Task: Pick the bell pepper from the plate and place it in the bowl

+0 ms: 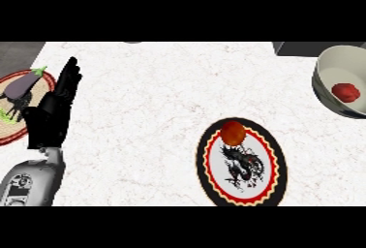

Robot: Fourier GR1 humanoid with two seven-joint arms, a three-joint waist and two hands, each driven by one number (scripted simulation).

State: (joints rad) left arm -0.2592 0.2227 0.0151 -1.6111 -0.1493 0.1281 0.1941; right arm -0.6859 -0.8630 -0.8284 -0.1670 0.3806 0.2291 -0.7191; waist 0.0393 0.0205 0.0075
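Observation:
A red-orange bell pepper (pixel 233 131) sits on the upper part of a round plate (pixel 271 164) with a red and black rim and a dark drawing in its middle. At the right edge stands a pale bowl (pixel 330 65) that holds a small red item (pixel 345 92). My left hand (pixel 55 104) shows at the left, open, fingers straight and pointing up, far from the plate with the pepper. It holds nothing. My right hand does not show in the head view.
A second plate (pixel 43 80) at the left edge carries a purple eggplant (pixel 27 83), partly behind my left hand. A dark block (pixel 297 48) lies at the top right next to the bowl. The white marbled counter (pixel 143 97) spreads between the plates.

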